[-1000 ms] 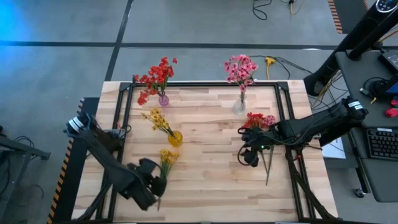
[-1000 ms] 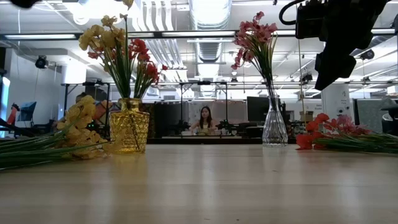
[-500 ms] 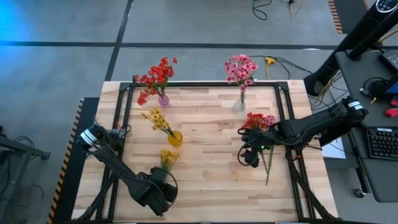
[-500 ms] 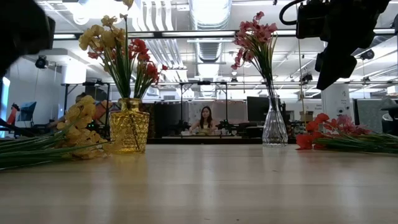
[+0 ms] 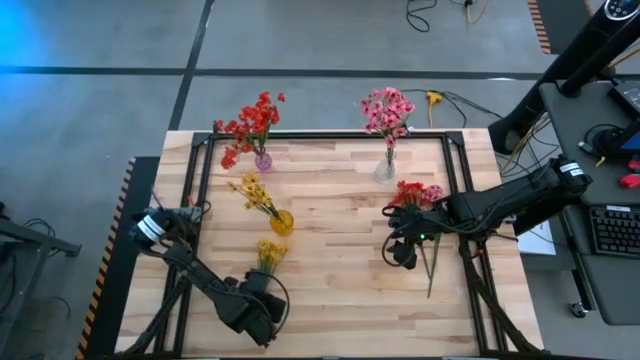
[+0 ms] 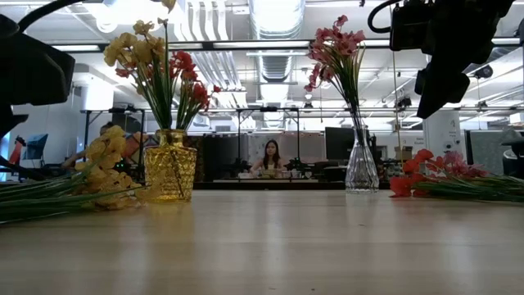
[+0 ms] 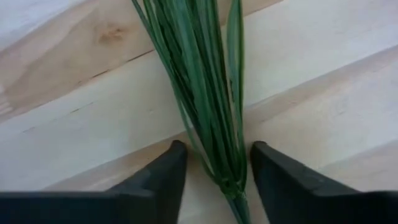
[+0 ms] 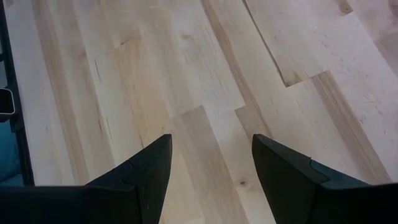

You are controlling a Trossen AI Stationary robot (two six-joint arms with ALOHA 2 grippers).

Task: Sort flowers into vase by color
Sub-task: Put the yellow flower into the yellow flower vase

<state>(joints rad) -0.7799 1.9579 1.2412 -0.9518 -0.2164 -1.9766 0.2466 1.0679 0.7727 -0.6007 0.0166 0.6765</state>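
A yellow flower sprig (image 5: 269,254) lies flat on the table, blossoms toward the far edge and green stems (image 7: 208,106) toward the near edge. My left gripper (image 5: 262,298) points down over those stems, open, one finger on each side of the bundle (image 7: 217,149). A red and a pink sprig (image 5: 415,194) lie at the right, stems (image 5: 432,270) toward the near edge. My right gripper (image 5: 403,250) hangs open above bare wood (image 8: 211,149) beside them. Red flowers stand in a purple vase (image 5: 263,160), pink ones in a clear vase (image 5: 385,168), yellow ones in a yellow vase (image 5: 282,222). My left gripper has its fingers (image 7: 171,171) close on both sides of the stem bundle's lower end (image 7: 224,168), coming from above and lying across the stems. Whether the fingers touch the stems I cannot tell. The sprig lies on the table.
A black frame (image 5: 330,133) runs round the table's far and side edges. The middle of the wooden top (image 5: 340,250) between the two arms is bare. Beyond the table stand a desk with a keyboard (image 5: 610,230) and a person (image 6: 269,156) far off.
My left gripper has come down toward the table and a little toward its right edge, ending over the stems of the lying yellow sprig. The sprig has stayed where it was. My right arm has kept still.
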